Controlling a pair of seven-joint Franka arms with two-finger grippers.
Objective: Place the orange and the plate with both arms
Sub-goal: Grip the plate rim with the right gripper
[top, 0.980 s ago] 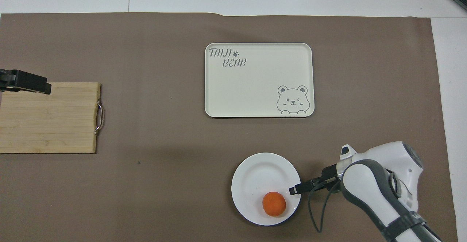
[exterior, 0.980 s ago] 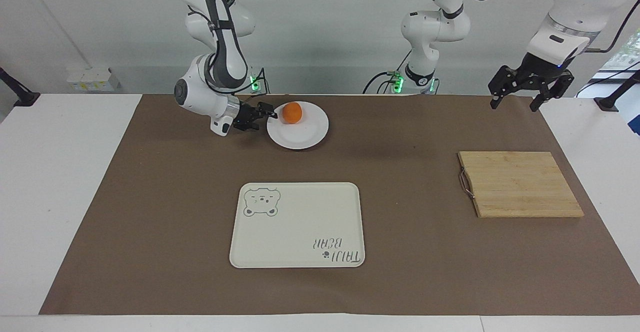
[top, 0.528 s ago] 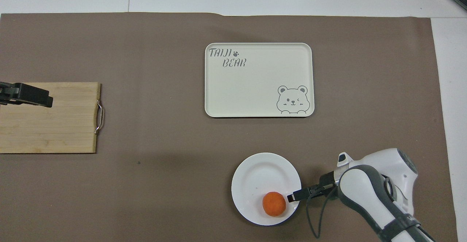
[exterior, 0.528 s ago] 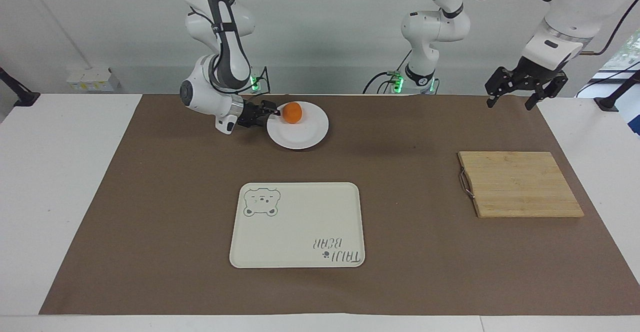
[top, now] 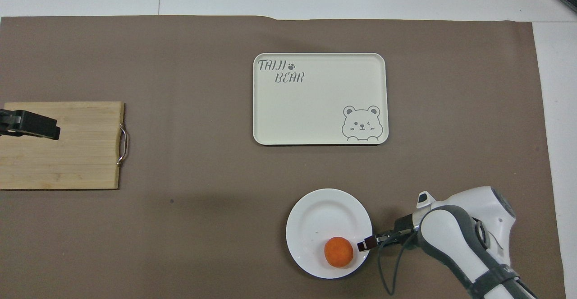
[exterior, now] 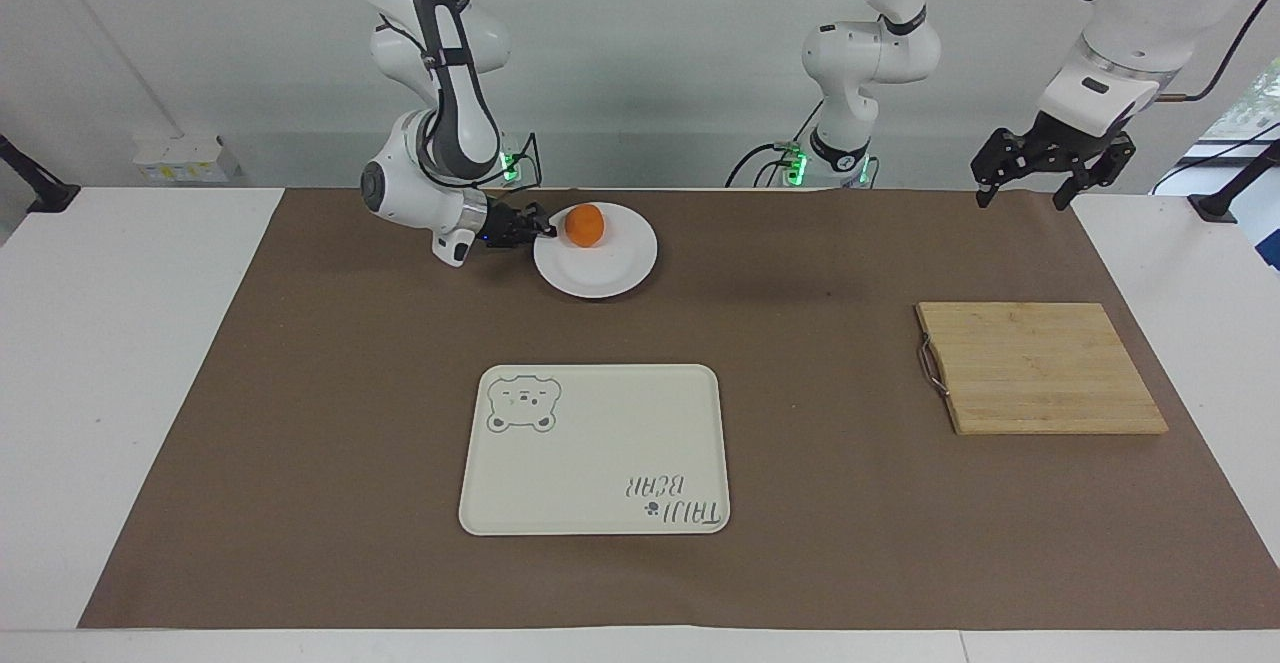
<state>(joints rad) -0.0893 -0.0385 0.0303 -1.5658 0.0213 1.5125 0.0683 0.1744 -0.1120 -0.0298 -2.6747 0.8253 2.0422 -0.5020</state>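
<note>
Right claw (exterior: 545, 231) low, reaching sideways, fingers nearly together; left claw (exterior: 1030, 180) raised, fingers spread.

The plate (exterior: 596, 261) beside the right gripper (exterior: 545, 231) is glossy white, like glazed ceramic, and smooth. On it the orange (exterior: 585, 225) has a matt, finely dimpled peel. The tray (exterior: 594, 449) has a smooth cream surface with a soft sheen, plastic by the look, printed in grey. The cutting board (exterior: 1040, 367), under the left gripper (exterior: 1026, 187) as seen from overhead, is pale wood in glued strips, matt, with a bright metal wire handle (exterior: 931, 366). The table cover (exterior: 300, 423) is matt brown paper, flat and slightly creased. Both arms (exterior: 440, 93) have glossy white plastic shells; the grippers are matt black
</note>
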